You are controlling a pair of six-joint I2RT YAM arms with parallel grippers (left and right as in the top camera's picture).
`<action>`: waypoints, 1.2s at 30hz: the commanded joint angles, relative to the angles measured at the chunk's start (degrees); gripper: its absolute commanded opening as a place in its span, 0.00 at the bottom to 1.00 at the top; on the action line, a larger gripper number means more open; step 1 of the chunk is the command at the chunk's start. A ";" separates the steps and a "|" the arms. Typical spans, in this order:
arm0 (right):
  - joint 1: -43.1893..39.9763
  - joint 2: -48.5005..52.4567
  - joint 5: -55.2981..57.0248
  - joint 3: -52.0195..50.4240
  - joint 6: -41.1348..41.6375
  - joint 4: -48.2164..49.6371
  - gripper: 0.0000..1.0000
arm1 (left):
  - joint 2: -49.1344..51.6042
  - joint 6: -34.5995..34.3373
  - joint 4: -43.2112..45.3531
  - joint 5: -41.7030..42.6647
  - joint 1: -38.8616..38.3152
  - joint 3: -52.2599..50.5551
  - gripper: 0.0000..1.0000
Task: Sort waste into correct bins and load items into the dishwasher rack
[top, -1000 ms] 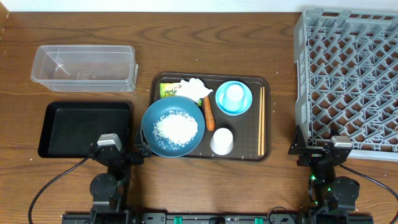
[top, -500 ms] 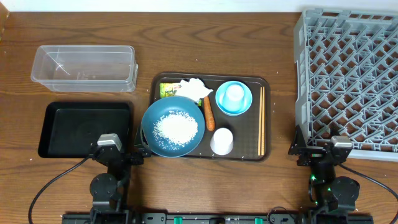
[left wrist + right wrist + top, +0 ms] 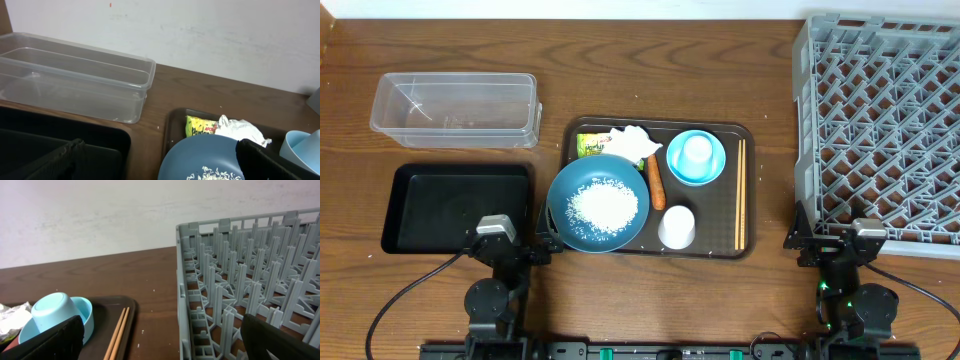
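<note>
both arms parked at the near table edge. left gripper (image 3: 510, 245), fingers spread wide and holding nothing, sits over the near right corner of the black tray (image 3: 410, 180), just beside the dark blue plate (image 3: 560, 205). the clear tub (image 3: 455, 108) lies beyond the black tray. right gripper (image 3: 850, 245), likewise spread and empty, sits at the near left corner of the grey rack (image 3: 880, 120), apart from the chopsticks (image 3: 740, 195).

the plate carries a flat patch of loose white rice (image 3: 602, 205) and overlaps the near left of the brown serving tray (image 3: 750, 130). on that tray: yellow-green wrapper (image 3: 591, 146) and crumpled tissue (image 3: 632, 140) at the far side, orange carrot (image 3: 656, 183) beside the plate, light blue bowl (image 3: 675, 160) holding a small cup (image 3: 697, 150), a second white cup (image 3: 677, 227) near the front, and the chopsticks lying parallel along the right rim.
</note>
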 commanded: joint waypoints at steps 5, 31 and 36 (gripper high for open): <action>-0.46 -0.09 0.42 -0.09 0.15 -0.22 0.99 | 0.02 0.94 -2.01 -1.14 0.31 -1.09 0.98; -0.46 -0.09 0.52 -0.09 3.50 4.09 0.99 | 0.02 0.92 -2.01 -1.14 0.31 -1.09 0.98; -0.46 -0.09 0.59 -0.09 8.79 5.11 0.99 | 0.02 0.94 -2.01 -1.14 0.31 -1.09 0.98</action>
